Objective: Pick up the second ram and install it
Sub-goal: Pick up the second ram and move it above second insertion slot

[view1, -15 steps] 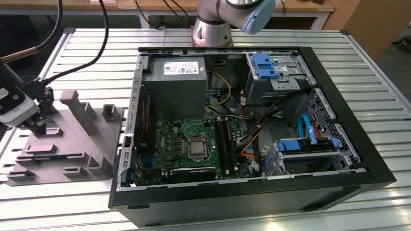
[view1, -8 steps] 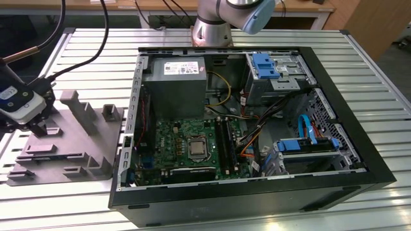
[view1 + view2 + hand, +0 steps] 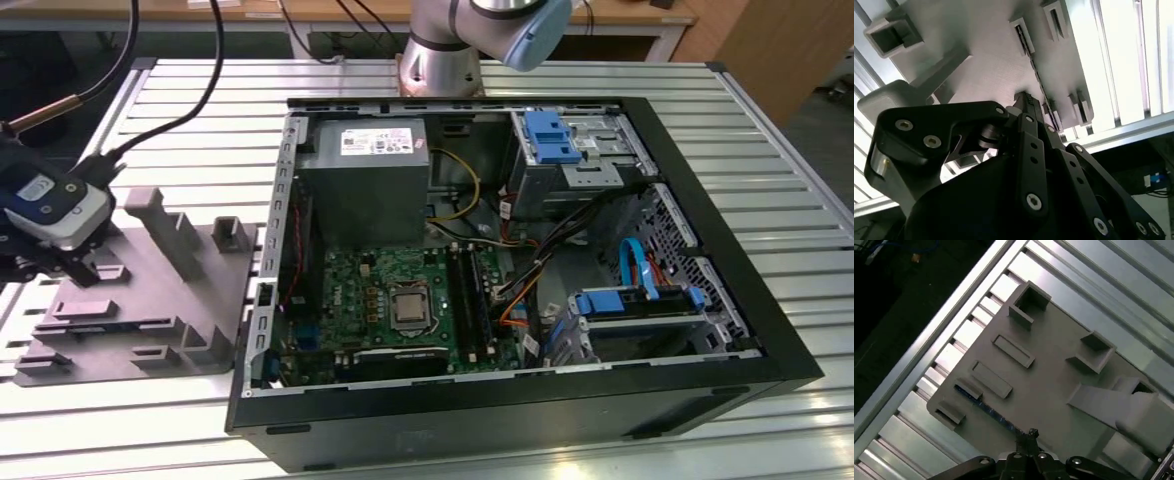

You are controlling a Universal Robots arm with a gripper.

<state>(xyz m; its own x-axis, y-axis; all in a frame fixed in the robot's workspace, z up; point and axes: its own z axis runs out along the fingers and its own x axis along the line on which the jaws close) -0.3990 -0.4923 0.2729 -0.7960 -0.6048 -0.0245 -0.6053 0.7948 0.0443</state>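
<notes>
One pincer (image 3: 1030, 433), tips together, above second ram (image 3: 985, 408) slotted in grey fixture (image 3: 1054, 385).

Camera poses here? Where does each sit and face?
Exterior view: off-arm, high, looking down on computer case and fixture plate; arm base and end effector show.
First wrist view: on the wrist, facing fixture plate and second ram past the end effector.
Second wrist view: wrist, same plate and ram behind the end effector's black links.
Shared: plate and end effector in all; ram in both wrist views.
</notes>
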